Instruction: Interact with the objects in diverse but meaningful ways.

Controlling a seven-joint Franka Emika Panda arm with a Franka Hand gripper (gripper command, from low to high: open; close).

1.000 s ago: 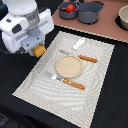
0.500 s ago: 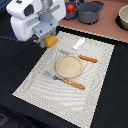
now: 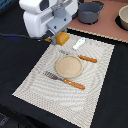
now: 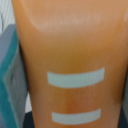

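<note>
My gripper (image 3: 60,40) is shut on the yellow-orange bread-like block (image 3: 63,38) and holds it high up near the far corner of the striped placemat (image 3: 95,95). The block (image 4: 70,50) fills the wrist view, orange with two pale stripes across it. A grey-teal finger (image 4: 9,80) shows at its edge. A white fish (image 3: 79,43) lies on the mat to the exterior view's right of the block. The tomato and sausage are not seen.
A tan round plate (image 3: 68,66) sits mid-mat, with an orange-handled knife (image 3: 83,58) behind it and an orange-handled fork (image 3: 66,80) in front. A grey pot (image 3: 90,11) and another pot (image 3: 123,17) stand on the pink surface beyond.
The arm has carried the bread-like block toward the exterior view's right, from over the dark table to the mat's far corner near the fish.
</note>
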